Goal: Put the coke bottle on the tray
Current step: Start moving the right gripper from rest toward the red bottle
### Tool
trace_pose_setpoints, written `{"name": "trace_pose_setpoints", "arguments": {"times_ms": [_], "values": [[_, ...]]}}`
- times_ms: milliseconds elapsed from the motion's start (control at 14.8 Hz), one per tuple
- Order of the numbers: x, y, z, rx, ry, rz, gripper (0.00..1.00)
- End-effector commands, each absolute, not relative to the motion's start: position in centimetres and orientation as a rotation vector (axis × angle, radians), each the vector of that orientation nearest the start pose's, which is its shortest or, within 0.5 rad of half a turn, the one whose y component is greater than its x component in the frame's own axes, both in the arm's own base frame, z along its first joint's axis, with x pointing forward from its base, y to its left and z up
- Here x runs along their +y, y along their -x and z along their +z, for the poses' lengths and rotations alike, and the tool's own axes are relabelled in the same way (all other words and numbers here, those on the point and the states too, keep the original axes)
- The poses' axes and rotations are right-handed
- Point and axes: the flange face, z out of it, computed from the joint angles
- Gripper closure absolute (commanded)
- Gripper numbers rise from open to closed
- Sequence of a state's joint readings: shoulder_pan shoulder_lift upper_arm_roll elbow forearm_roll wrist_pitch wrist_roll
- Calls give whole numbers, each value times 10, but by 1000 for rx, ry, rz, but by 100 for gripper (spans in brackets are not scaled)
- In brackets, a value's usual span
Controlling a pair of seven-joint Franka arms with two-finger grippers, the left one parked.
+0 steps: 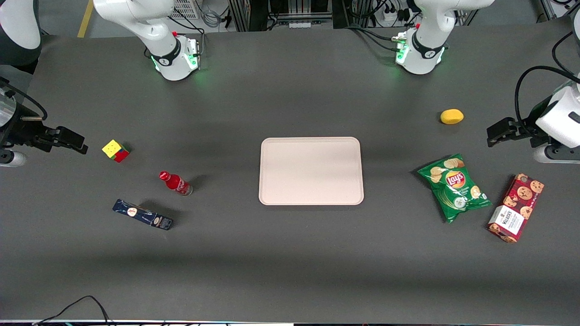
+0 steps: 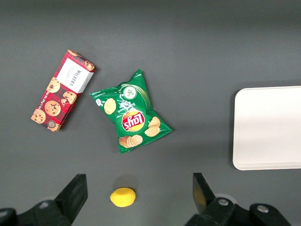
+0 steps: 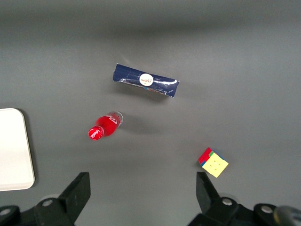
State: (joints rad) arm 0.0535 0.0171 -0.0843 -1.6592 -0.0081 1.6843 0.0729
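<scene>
Dark grey tabletop [image 1: 290,253] carries everything; the working arm reaches in from its own end, forearm roughly level, holding the end effector [image 1: 74,144] in the air well clear of the surface, its two black fingers [image 3: 77,190] spread wide with nothing between them; the coke bottle [image 1: 175,183] lies on its side on the tabletop, near the end effector but apart from it, between the multicoloured cube [image 1: 115,150] and the dark blue box [image 1: 142,214], which lies flat nearer the front camera; the pale pink tray [image 1: 311,170] sits bare at the centre, well apart from the bottle, toward the parked arm's end.
</scene>
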Motion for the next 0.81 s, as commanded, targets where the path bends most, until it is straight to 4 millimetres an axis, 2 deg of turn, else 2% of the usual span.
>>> {"name": "trace_pose_setpoints", "arguments": {"times_ms": [0, 135, 270, 539, 742], "values": [[-20, -571, 583, 153, 3152, 9, 0], [-17, -571, 583, 146, 3150, 9, 0], [-4, -570, 587, 120, 3151, -1, 0], [53, -566, 589, 8, 3153, -7, 0], [78, -563, 585, -89, 3154, 7, 0]]}}
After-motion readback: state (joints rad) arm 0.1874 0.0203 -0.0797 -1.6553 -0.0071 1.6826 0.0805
